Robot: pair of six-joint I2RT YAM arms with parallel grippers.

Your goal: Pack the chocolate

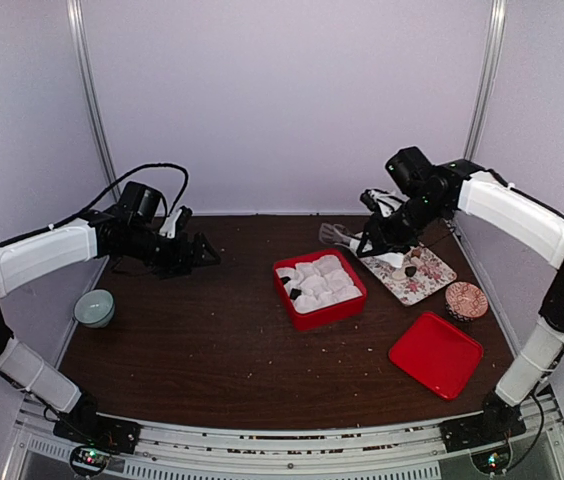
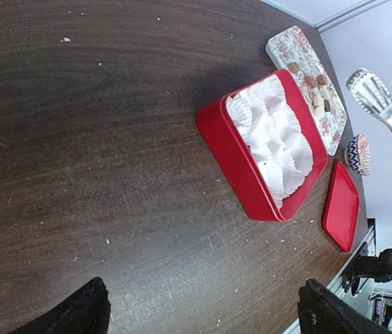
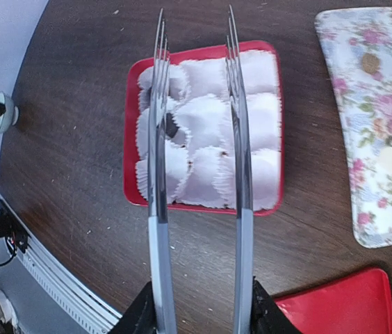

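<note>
Now the right hand point(image 3: 201, 311) grips the tongs point(image 3: 156, 174), tines parted over the red box point(image 3: 132, 139); the left hand point(image 2: 203, 316) gapes empty. The chocolate point(image 3: 371, 64) lies on the floral tray point(image 3: 363, 209), three o'clock of the box.

Table point(image 1: 212, 345): dark wood, scattered crumbs.
Red box point(image 1: 334, 318) at centre, filled with white paper cups point(image 1: 327, 282). Small dark bits show in the cups by its left edge.
Floral tray point(image 1: 434, 284) just right of the box, carrying chocolate point(image 1: 412, 269).
Round patterned bowl point(image 1: 466, 300) beside the tray's right end. Red lid point(image 1: 435, 354) lies nearer the arms, apart from both.
Pale bowl point(image 1: 94, 307) far left.
Right tool point(image 1: 374, 243) grips tongs point(image 1: 335, 235), their head raised by the box's far right corner.
Left tool point(image 1: 202, 252) hangs left of the box, well apart.
</note>
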